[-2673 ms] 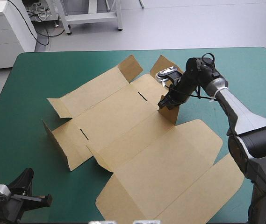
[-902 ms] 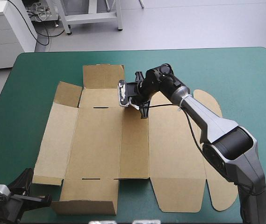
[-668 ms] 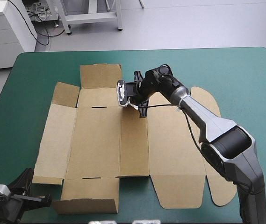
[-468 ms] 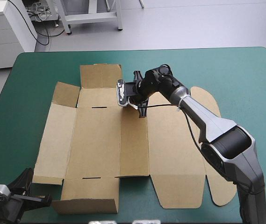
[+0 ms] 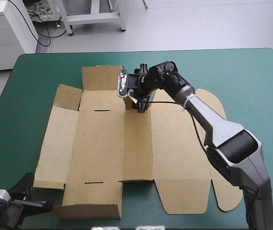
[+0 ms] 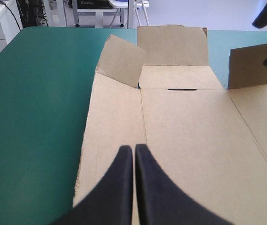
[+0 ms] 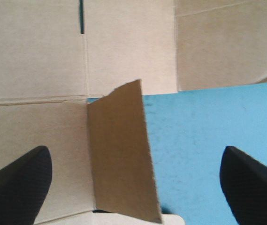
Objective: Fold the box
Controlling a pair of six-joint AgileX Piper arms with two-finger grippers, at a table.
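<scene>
Box (image 5: 102, 143): lay flat on the teal-green tabletop (image 5: 251, 81).
Right end effector (image 7: 135, 157): spread apart — a raised flap (image 7: 117, 140) stood between.
Left end effector (image 6: 134, 151): pressed together, at the near-left corner.

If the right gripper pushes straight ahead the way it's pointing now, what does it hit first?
Most likely the small upright brown cardboard flap, standing between the open black fingers of the right gripper at the flat brown box sheet's far edge. Depth is hard to judge.
</scene>
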